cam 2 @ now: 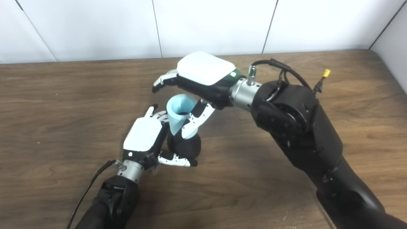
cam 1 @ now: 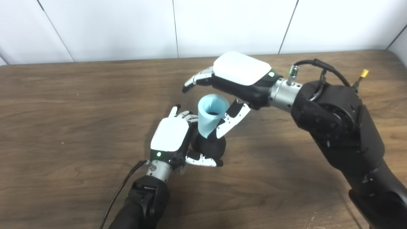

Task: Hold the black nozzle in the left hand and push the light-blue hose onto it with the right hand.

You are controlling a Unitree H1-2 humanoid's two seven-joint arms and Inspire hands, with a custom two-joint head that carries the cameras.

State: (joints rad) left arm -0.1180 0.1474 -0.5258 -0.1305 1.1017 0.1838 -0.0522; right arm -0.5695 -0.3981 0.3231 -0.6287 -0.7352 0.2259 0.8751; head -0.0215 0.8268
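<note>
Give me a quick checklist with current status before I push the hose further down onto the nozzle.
1. Left hand shut on the black nozzle: ok, thumb and fingers wrap it.
2. Light-blue hose sitting on the nozzle top: ok, its lower end meets the nozzle.
3. Right hand holding the hose: not ok, only the thumb lies beside it, fingers spread above.
4. Hose in line with the nozzle: cannot tell, it seems to lean.
5. How far the hose is seated: cannot tell, the joint is hidden.
</note>
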